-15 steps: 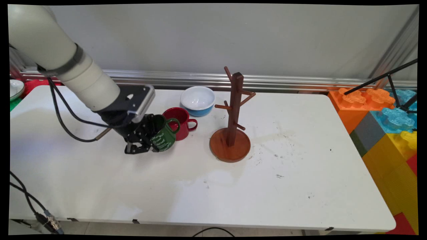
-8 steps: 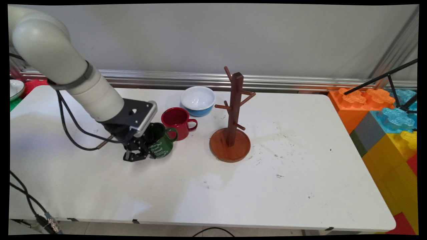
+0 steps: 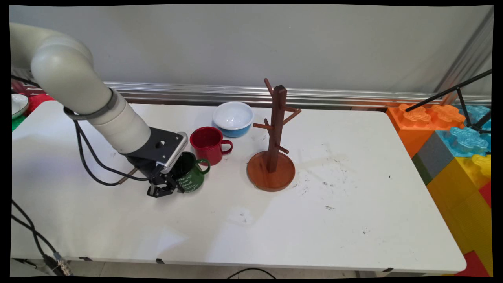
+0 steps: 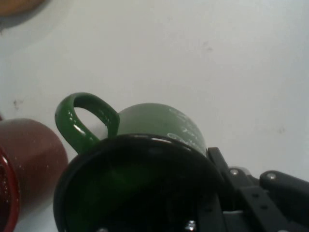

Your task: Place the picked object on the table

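Observation:
My gripper is shut on the rim of a green mug with white lettering, one finger inside it and one outside. The mug is tilted, low over the white table, with its handle toward a red mug standing just behind it. In the hand view the green mug fills the lower middle, its dark opening facing the camera and its handle at upper left. My gripper clamps the rim at the right, and the red mug lies at the left edge. I cannot tell whether the green mug touches the table.
A white-and-blue bowl sits behind the red mug. A wooden mug tree with bare pegs stands to the right, its base at the hand view's top left. Coloured foam blocks line the table's right side.
The arm has come down and a little toward the near side with the green mug in its grip. The mug now sits lower and stands apart from the red mug.

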